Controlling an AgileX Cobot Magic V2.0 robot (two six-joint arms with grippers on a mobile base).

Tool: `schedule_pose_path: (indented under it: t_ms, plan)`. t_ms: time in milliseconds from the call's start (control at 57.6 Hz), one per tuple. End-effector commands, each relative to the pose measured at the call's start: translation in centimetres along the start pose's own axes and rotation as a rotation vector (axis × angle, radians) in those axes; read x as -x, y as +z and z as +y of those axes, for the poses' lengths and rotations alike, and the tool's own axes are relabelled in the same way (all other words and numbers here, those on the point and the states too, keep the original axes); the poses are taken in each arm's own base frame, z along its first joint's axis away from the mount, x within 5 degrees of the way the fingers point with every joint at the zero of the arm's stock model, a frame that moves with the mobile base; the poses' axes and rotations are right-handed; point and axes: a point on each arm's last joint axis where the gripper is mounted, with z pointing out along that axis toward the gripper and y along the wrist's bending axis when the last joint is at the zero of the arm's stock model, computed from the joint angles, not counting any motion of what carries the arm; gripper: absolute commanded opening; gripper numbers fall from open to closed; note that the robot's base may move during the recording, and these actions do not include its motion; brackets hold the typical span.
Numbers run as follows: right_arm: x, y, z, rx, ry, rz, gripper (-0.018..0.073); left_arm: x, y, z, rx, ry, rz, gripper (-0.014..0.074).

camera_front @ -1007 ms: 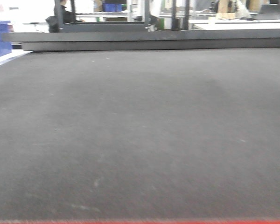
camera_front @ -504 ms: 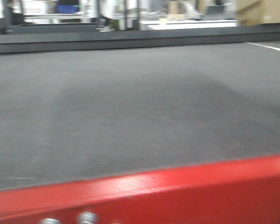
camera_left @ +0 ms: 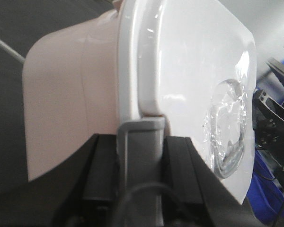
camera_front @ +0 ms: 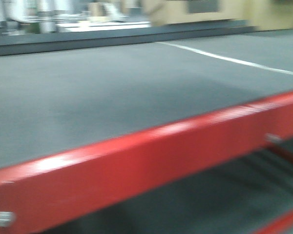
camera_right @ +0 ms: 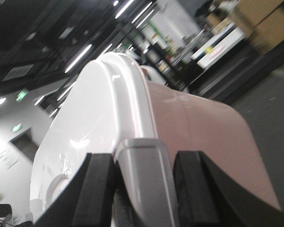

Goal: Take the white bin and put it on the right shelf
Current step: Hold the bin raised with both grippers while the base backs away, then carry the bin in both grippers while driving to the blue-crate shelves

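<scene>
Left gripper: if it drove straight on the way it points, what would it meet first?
The white bin itself: the left gripper straddles the bin's grey latch, so the rim and end wall lie directly ahead, apparently with no gap.

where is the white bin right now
The white bin is held between the two arms, filling both wrist views: the left gripper and the right gripper each clamp a grey clip at its ends.

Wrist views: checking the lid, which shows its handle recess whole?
Left wrist view: the pinkish-beige plastic bin's white lid shows the whole recess; right view crops it.
</scene>
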Motion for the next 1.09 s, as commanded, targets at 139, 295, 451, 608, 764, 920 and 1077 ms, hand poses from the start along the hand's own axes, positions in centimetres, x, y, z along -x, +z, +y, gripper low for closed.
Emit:
schedule_pose_path:
  t_ms: [139,295,451,608,764,920,1077]
  plan:
    - [-0.65,-0.52,4.07,0.246,-0.012,0.1,0.007,-1.57,-0.75,-6.13,-0.341,0.108,0.18,-0.0127]
    - [-0.65,-0.52,4.07,0.246,-0.012,0.1,0.007,-1.57,-0.75,-6.13,-0.341,0.108,0.18,-0.0127]
    - [-0.65,-0.52,4.07,0.246,-0.012,0.1,0.007,-1.57,-0.75,-6.13,-0.341,0.108,0.18,-0.0127]
    - [-0.65,-0.52,4.07,0.246,-0.012,0.1,0.007,-1.57,-0.75,-6.13,-0.341,0.108,0.18,-0.0127]
    - [-0.65,-0.52,4.07,0.246,-0.012,0.1,0.007,-1.57,-0.75,-6.13,-0.341,0.108,0.18,-0.0127]
    - [-0.65,-0.52,4.07,0.246,-0.012,0.1,0.007,-1.57,-0.75,-6.13,-0.341,0.108,0.18,-0.0127]
    - [-0.65,-0.52,4.07,0.246,-0.012,0.1,0.007,-1.57,-0.75,-6.13,-0.341,0.108,0.18,-0.0127]
